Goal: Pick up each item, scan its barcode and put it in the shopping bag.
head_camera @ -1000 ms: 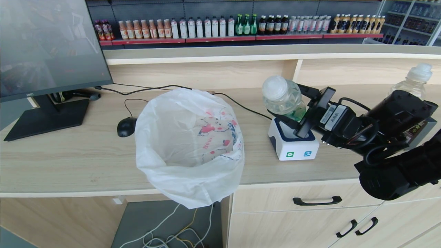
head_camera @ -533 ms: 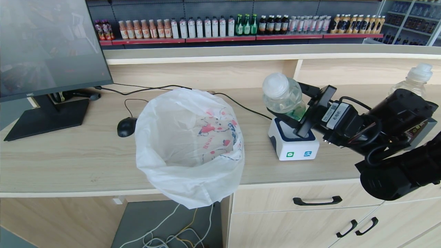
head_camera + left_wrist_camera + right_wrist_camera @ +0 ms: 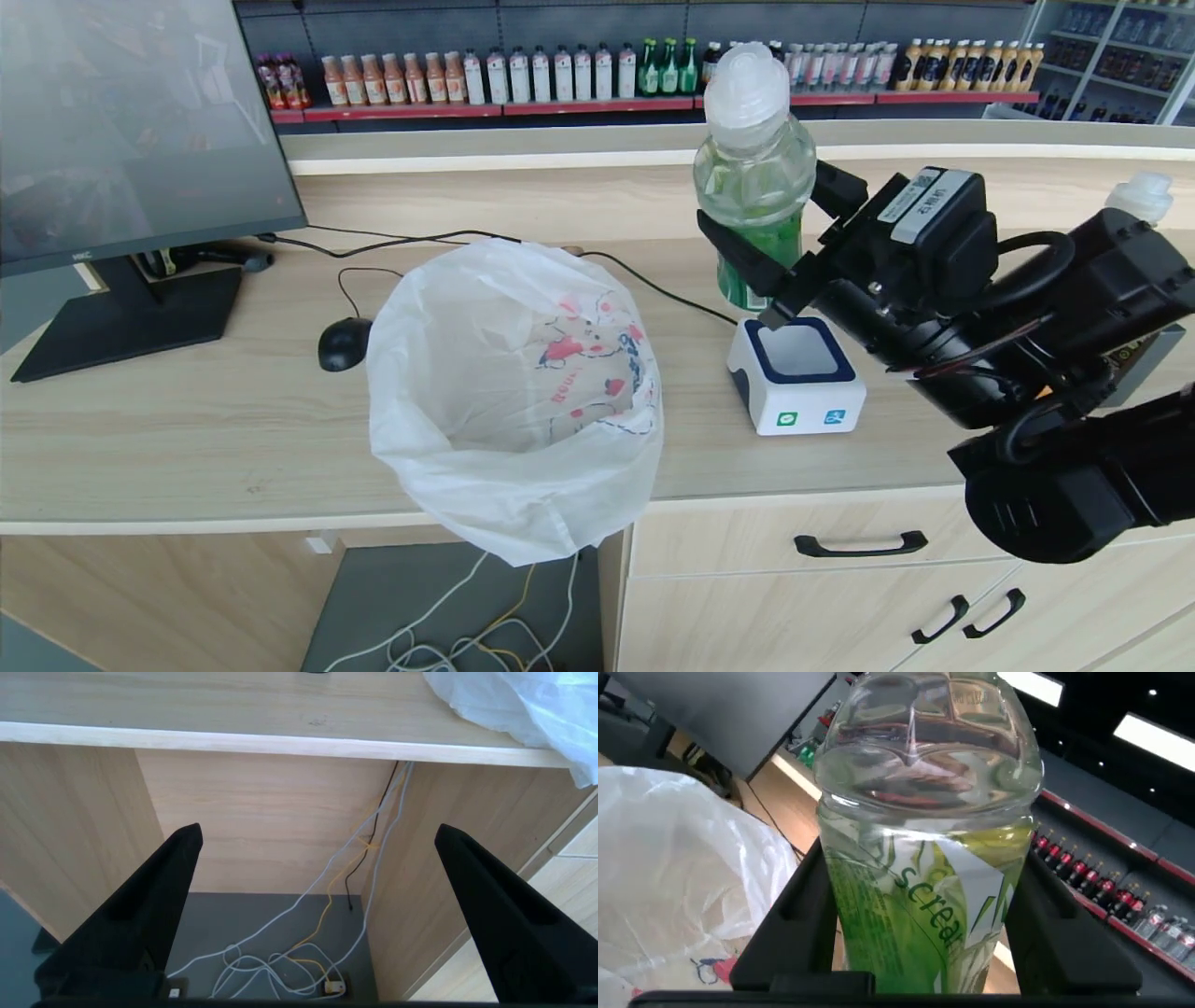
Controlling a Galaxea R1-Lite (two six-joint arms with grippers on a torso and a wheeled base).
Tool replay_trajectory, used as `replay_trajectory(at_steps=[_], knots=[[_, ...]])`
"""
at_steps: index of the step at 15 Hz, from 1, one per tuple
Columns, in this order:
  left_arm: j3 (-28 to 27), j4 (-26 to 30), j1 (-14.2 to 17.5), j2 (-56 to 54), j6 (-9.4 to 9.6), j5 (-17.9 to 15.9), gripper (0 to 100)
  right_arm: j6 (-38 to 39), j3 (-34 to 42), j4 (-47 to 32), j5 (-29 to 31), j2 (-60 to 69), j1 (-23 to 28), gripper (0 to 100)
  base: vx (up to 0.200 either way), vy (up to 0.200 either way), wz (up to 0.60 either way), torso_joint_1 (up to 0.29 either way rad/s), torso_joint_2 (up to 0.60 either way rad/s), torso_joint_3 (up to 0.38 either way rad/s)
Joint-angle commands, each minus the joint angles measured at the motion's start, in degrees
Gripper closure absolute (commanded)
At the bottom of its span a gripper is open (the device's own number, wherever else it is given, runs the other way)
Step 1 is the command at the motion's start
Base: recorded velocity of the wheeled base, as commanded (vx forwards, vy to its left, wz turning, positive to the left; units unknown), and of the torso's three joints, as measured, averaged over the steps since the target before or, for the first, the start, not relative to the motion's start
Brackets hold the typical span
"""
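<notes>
My right gripper [image 3: 767,254] is shut on a clear bottle with a green label and white cap [image 3: 753,177], held upright in the air just above and behind the white barcode scanner box [image 3: 795,376]. In the right wrist view the bottle [image 3: 926,849] stands between the two black fingers [image 3: 799,910]. The white plastic shopping bag [image 3: 512,392] stands open at the counter's front edge, left of the scanner, and shows as the bag [image 3: 673,887] beyond the bottle. My left gripper [image 3: 318,915] hangs open below the counter, above loose cables on the floor.
A second clear bottle [image 3: 1137,201] stands at the far right of the counter behind my right arm. A monitor [image 3: 131,140] and a black mouse [image 3: 343,343] with cables sit at the left. Shelves of drinks [image 3: 644,70] line the back wall. Drawers [image 3: 859,544] lie under the counter.
My right gripper has lifted the bottle up off the scanner and turned it from tilted toward me to upright. The scanner's top window is now uncovered.
</notes>
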State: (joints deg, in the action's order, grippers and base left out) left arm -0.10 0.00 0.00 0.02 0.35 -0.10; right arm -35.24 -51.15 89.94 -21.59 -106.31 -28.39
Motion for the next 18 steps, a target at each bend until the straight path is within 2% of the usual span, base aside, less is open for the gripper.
replay_trajectory(at_steps=[1, 5, 7, 9, 11, 18], knots=[[0.01, 0.00, 0.00, -0.02, 0.00, 0.01, 0, 3.25, -1.76, 0.06, 5.42, -0.12, -3.34, 100, 0.000, 0.000, 0.00, 0.000, 0.00, 0.000], [0.01, 0.00, 0.00, -0.02, 0.00, 0.01, 0, 11.60, -1.32, 0.06, 18.60, 0.32, -7.47, 100, 0.000, 0.000, 0.00, 0.000, 0.00, 0.000], [0.01, 0.09, 0.00, -0.02, 0.00, 0.01, 0, 21.00, -0.44, 0.06, 32.22, 0.14, -12.13, 100, 0.000, 0.000, 0.00, 0.000, 0.00, 0.000], [0.01, 0.00, 0.00, -0.02, 0.00, 0.01, 0, 27.86, 3.69, 0.06, 37.50, 0.14, -12.57, 100, 0.000, 0.000, 0.00, 0.000, 0.00, 0.000], [0.01, 0.00, 0.00, -0.02, 0.00, 0.01, 0, 31.02, 4.66, 0.06, 38.55, 0.05, -12.57, 100, 0.000, 0.000, 0.00, 0.000, 0.00, 0.000], [0.01, 0.00, 0.00, -0.02, 0.00, 0.01, 0, 32.87, 4.75, 0.06, 39.26, -0.03, -12.65, 100, 0.000, 0.000, 0.00, 0.000, 0.00, 0.000]])
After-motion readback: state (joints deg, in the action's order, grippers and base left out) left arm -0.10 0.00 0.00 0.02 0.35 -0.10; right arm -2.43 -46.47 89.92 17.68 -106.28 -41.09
